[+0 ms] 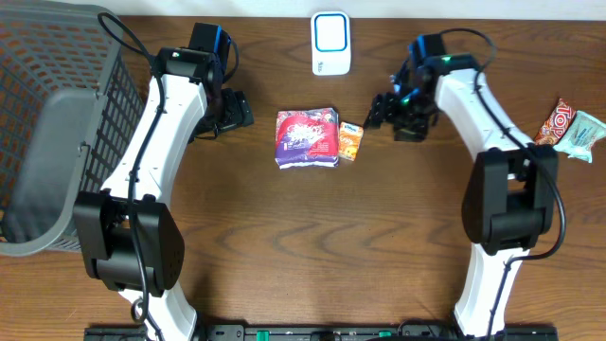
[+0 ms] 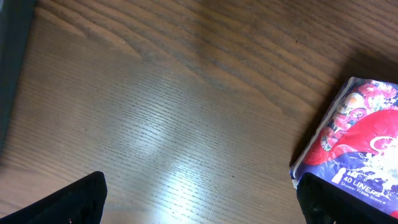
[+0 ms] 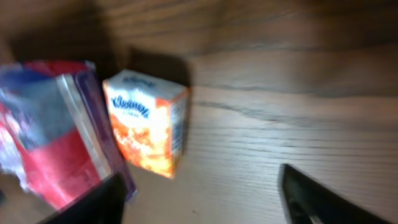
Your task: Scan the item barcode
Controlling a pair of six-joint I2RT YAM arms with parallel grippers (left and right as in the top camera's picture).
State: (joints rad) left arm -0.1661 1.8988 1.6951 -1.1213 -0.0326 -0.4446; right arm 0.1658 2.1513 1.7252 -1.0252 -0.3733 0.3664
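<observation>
A small orange Kleenex tissue pack point(image 1: 350, 142) lies mid-table, touching the right side of a purple-and-red liner package point(image 1: 307, 138). A white barcode scanner point(image 1: 330, 43) stands at the back edge. My right gripper point(image 1: 379, 112) hovers just right of the tissue pack. In the right wrist view its jaws point(image 3: 202, 202) stand apart over bare wood, the tissue pack point(image 3: 148, 121) ahead and left of them. My left gripper point(image 1: 237, 109) is open to the left of the liner package. In the left wrist view, the package point(image 2: 357, 134) lies beyond the gripper's right finger point(image 2: 339, 202).
A dark mesh basket point(image 1: 57, 123) fills the left side of the table. Two wrapped snacks, one red point(image 1: 559, 121) and one pale green point(image 1: 580, 135), lie at the far right. Bare wood stretches across the front of the table.
</observation>
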